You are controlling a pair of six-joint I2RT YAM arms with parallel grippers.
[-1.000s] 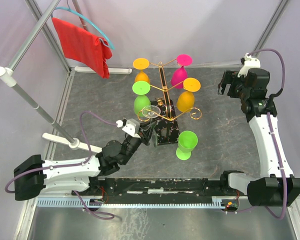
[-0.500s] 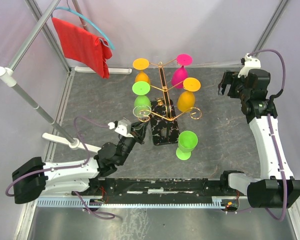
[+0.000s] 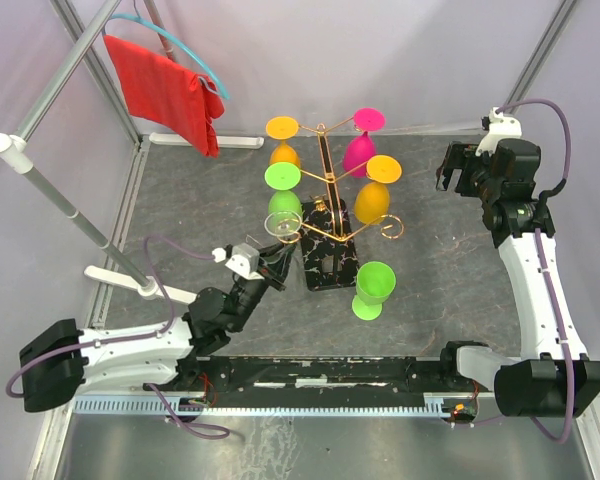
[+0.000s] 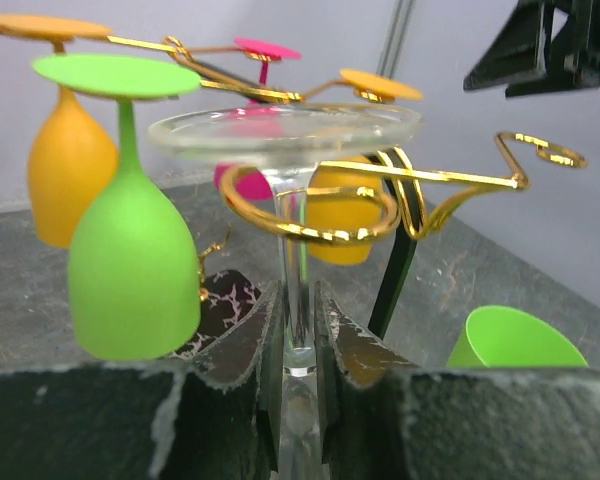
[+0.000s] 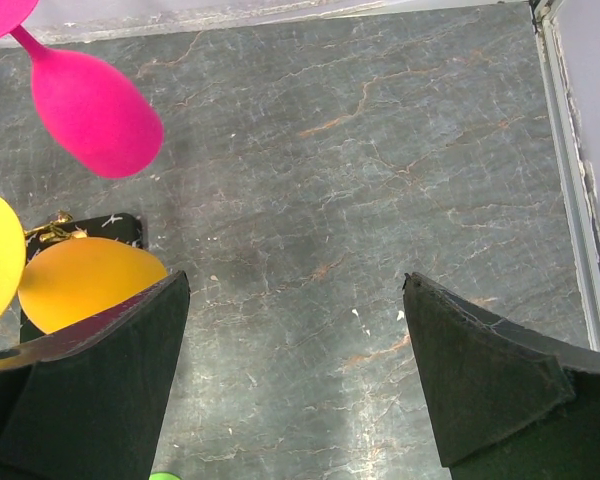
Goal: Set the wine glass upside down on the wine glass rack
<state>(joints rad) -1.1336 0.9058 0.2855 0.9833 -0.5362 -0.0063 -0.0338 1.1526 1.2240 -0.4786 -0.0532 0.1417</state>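
Note:
The clear wine glass (image 4: 285, 130) is upside down, foot on top, its stem between the fingers of my left gripper (image 4: 298, 292), which is shut on it. The stem stands inside a curled arm (image 4: 310, 215) of the gold wire wine glass rack (image 3: 325, 185), and the foot is just above that curl. In the top view my left gripper (image 3: 273, 263) sits at the left of the rack's black base (image 3: 330, 265), with the glass's foot (image 3: 285, 225) above it. My right gripper (image 3: 458, 172) is open and empty, far right of the rack; its wrist view (image 5: 295, 280) shows bare table.
Green (image 3: 283, 195), pink (image 3: 360, 145) and two orange glasses (image 3: 373, 195) hang upside down on the rack. A green glass (image 3: 373, 288) stands upright on the table right of the base. A red cloth (image 3: 165, 90) hangs on a pole frame at back left.
My left gripper has moved left and a little nearer with the clear glass, carrying its foot from nearer the rack's post out to the left curled arm. The right arm has not moved.

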